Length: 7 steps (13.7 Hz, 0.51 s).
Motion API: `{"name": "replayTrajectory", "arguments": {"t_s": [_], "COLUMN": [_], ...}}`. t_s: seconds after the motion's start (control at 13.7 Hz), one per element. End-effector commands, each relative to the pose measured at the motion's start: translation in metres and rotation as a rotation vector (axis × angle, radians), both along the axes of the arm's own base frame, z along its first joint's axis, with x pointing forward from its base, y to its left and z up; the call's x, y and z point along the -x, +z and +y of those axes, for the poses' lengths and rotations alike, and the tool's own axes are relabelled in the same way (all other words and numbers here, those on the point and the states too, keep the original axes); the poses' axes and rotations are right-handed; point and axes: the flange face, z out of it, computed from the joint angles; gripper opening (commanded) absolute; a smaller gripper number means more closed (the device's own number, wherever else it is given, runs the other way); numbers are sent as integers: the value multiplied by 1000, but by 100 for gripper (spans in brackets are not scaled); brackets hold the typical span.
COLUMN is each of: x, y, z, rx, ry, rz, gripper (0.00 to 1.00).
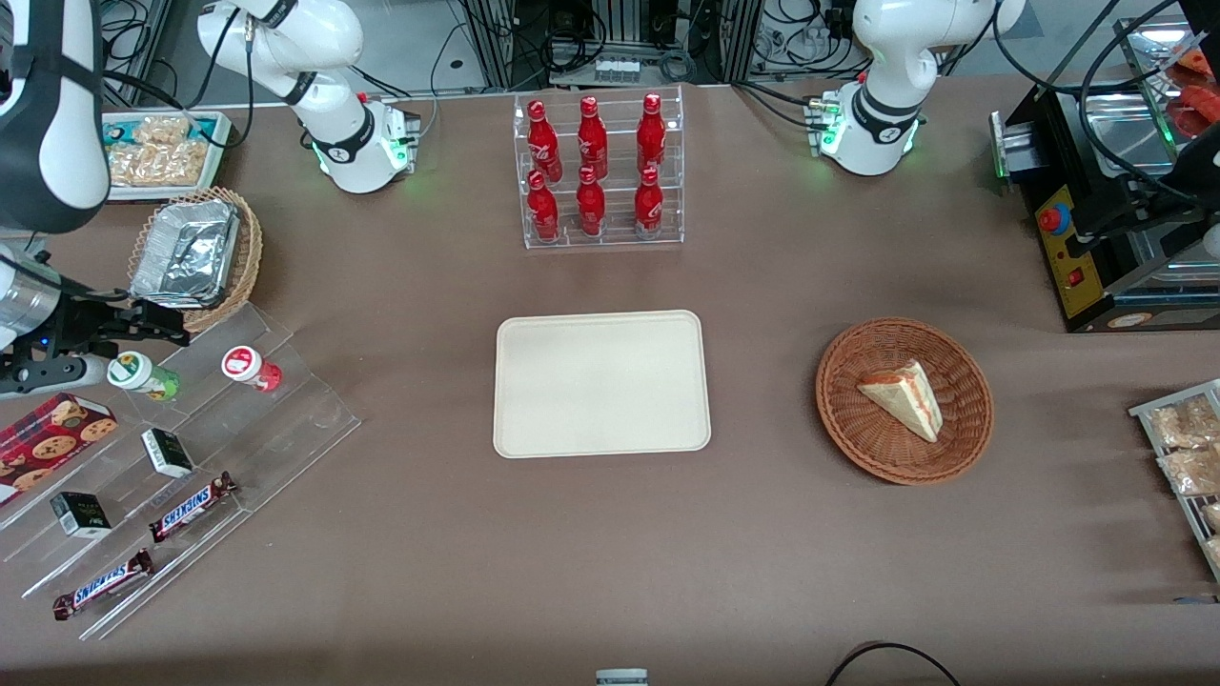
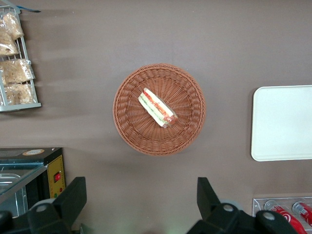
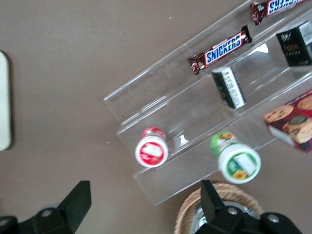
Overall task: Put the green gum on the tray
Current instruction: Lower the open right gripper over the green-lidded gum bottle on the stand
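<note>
Claw: we see the claw [image 1: 129, 324] at the left edge of the front view, above the clear stepped rack [image 1: 181, 457]; its two fingers [image 3: 75, 202] stand wide apart, with nothing between them.
Green gum: we find the green gum [image 1: 143, 375] upright on the top step of the rack, at the left of the front view, just below the claw and not touched by it; its white lid [image 3: 240, 164] carries a green-and-orange mark.
Red bottle: the red bottle [image 1: 252, 369] stands one step below the green gum, a gap between them.
Tray: the tray [image 1: 601, 383] lies flat at the centre of the front view on the brown counter [image 1: 610, 534], well apart from the rack, with nothing on it.
Rack's lower steps: we see two chocolate bars [image 1: 192, 506] and two small dark boxes [image 1: 167, 452]; a cookie box [image 1: 50, 433] is on the top step.
Foil tray: the foil tray [image 1: 186, 252] sits in a wicker basket [image 1: 250, 250] just above the rack in the front view.
</note>
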Motion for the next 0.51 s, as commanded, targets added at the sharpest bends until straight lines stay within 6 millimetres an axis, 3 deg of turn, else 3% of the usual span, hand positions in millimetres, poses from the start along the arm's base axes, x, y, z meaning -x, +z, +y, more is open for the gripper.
{"name": "replayTrajectory", "arguments": {"t_s": [0.0,0.22,0.44], "x": [7,13,18], "y": [-23,-37,-54], "z": [-29,-61,-79], "rx": [5,-4,-7], "ry": [102,239,388], "rz": [-43,-58,-66], "gripper": [100,100,100]}}
